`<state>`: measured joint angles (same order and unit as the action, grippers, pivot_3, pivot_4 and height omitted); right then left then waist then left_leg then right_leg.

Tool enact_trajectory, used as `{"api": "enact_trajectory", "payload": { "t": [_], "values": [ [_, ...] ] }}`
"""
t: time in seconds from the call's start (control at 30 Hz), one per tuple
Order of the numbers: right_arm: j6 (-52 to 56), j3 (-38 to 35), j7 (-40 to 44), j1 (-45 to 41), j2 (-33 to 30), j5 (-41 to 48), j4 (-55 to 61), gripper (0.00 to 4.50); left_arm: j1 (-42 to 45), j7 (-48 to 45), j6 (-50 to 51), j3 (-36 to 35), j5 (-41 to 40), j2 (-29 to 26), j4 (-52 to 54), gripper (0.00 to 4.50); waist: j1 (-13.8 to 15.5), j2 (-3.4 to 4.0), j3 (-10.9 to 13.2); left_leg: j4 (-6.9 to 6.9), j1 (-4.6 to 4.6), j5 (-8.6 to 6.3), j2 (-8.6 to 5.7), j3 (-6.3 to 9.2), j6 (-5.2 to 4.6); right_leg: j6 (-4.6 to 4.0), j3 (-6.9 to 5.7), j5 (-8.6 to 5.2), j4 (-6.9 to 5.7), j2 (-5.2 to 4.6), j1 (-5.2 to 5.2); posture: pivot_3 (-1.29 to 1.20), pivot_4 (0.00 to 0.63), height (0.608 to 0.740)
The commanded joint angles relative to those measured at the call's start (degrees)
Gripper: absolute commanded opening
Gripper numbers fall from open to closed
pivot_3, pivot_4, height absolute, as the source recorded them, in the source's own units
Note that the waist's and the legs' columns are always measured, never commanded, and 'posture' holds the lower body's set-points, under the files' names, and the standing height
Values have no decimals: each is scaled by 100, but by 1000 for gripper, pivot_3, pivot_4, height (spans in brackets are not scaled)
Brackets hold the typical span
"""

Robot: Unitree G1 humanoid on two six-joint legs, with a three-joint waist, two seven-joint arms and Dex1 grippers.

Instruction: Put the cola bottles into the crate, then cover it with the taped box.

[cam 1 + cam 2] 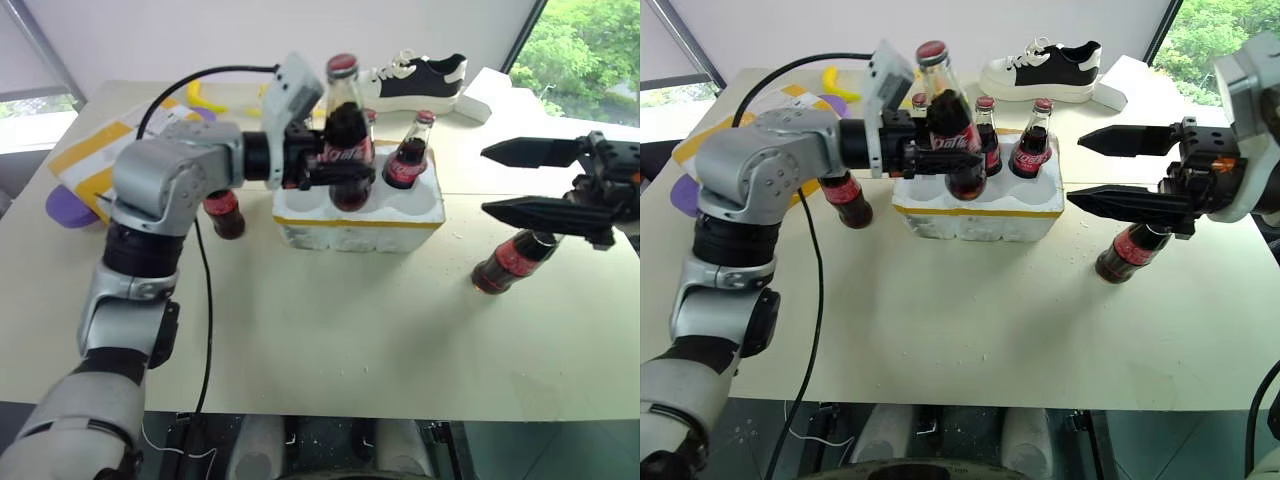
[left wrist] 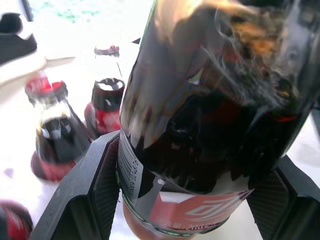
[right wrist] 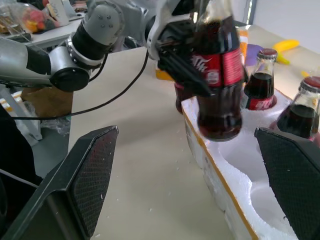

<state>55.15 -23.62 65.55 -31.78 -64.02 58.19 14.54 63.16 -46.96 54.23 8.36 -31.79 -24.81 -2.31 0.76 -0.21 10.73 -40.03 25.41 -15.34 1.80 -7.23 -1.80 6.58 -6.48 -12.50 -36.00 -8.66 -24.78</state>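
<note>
The left gripper clasps a cola bottle upright, cap up, its base hanging above the crate near the desk's far edge. The right gripper hangs with fingers spread and empty over a bottle standing upright toward the right edge. The right wrist view shows empty wells under the raised bottle.

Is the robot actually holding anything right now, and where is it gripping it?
Yes. The left gripper holds a cola bottle around its labelled middle, upright above the crate. The right gripper is open, its fingers holding nothing.
</note>
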Motion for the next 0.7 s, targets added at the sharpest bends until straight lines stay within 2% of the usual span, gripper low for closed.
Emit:
{"api": "enact_trajectory", "payload": {
  "t": [0.03,0.33,0.7],
  "values": [
    [-70,-315,-117,40,12,164,150,4500,500,323,-94,82,301,346,-298,2814,1,0,0,0,-2,0,0,-2,0,0,0,0,0,1,0,0,150,740],
    [-227,-427,-247,269,7,134,192,4500,700,187,-635,747,1262,427,-1030,2814,-2,-1,1,1,-1,1,2,-3,3,0,0,0,-2,2,-5,0,150,740],
    [-396,-303,-340,283,13,48,131,4500,577,12,-1244,924,1833,924,-2057,2814,3,0,1,-2,-1,1,2,-2,1,-1,0,1,-2,0,-4,0,150,740]
  ]
}}
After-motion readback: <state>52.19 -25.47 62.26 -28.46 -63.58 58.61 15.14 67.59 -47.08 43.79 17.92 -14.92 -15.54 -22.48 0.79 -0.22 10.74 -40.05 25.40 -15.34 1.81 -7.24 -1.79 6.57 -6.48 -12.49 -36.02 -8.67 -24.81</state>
